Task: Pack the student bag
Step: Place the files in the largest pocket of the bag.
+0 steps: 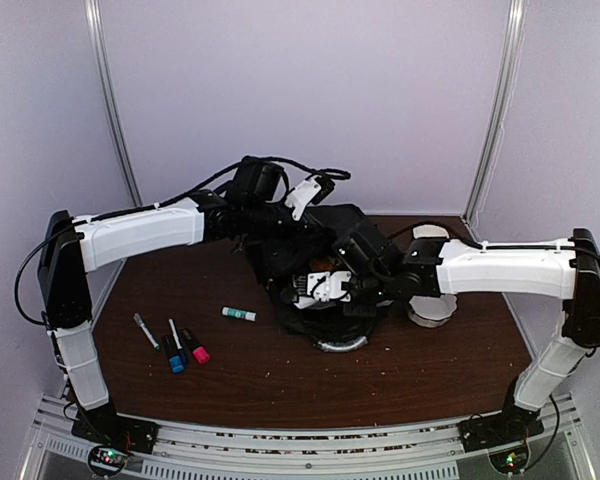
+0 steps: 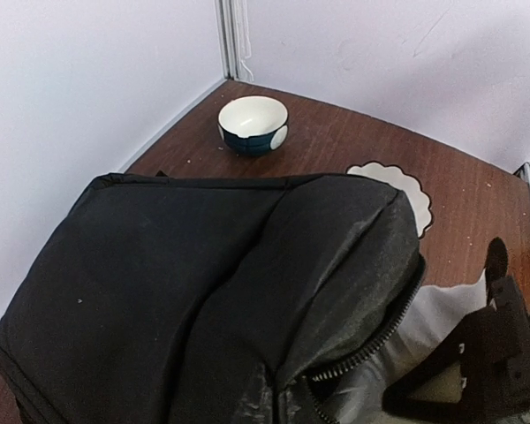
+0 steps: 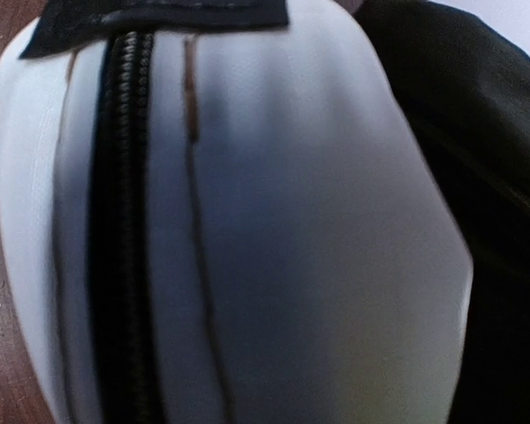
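Observation:
The student bag [image 1: 280,260], a big black backpack, lies mid-table and fills the lower left wrist view [image 2: 203,265], its zipper mouth agape at the right. My left gripper [image 1: 315,200] is over the bag's far top. Its fingertips show at the bottom edge of the left wrist view, and the fabric puckers where they pinch it. My right gripper [image 1: 325,288] reaches in from the right at the bag's mouth. It is closing on a white-grey pouch [image 3: 291,221] with a black zipper, which blocks the right wrist view. The pouch [image 2: 442,305] lies against the open zipper.
Three markers [image 1: 173,345] and a glue stick [image 1: 238,314] lie on the brown table left of the bag. A white and dark blue bowl [image 2: 253,124] and a scalloped white plate [image 2: 397,181] sit near the back right corner. Walls close in behind.

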`<control>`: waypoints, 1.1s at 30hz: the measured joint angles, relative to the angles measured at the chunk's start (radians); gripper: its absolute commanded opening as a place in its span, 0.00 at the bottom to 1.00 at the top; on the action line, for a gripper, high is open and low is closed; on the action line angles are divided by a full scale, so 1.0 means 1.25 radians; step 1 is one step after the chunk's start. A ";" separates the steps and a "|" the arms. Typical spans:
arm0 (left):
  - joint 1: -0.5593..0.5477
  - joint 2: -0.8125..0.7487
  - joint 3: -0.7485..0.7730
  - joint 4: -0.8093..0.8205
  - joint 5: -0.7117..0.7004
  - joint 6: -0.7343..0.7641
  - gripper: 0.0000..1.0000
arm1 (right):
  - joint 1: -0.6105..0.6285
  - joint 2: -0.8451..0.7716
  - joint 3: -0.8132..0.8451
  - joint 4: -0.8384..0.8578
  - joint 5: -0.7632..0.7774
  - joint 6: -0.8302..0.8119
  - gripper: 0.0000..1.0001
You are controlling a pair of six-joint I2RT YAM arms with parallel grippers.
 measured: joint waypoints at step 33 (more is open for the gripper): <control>0.011 -0.003 0.012 -0.001 0.052 -0.002 0.00 | -0.073 0.336 -0.024 0.697 0.245 -0.372 0.06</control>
